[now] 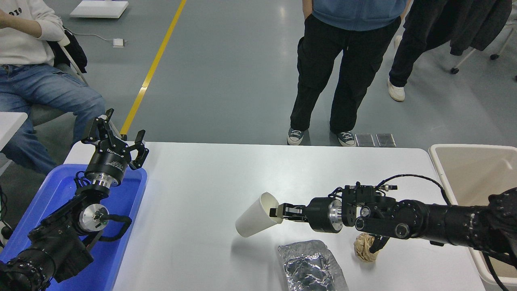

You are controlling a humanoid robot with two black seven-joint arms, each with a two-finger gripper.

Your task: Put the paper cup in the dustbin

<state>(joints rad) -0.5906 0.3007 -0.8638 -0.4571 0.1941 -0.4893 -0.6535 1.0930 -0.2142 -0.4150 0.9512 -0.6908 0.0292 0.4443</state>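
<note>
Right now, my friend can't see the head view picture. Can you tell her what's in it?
The right gripper pinches the rim of a tilted paper cup above the white table, with the beige dustbin at the far right. The left gripper is parked over a blue tray.

cream paper cup (254, 221), beige dustbin (472, 149), blue tray (60, 190)

on my feed i see a blue tray (129, 194) at the table's (202, 182) left end. a foil packet (311, 266) lies at the near edge, a brown paper ball (363, 248) just right of it. one person (36, 60) sits far left and two stand beyond the table.
</note>
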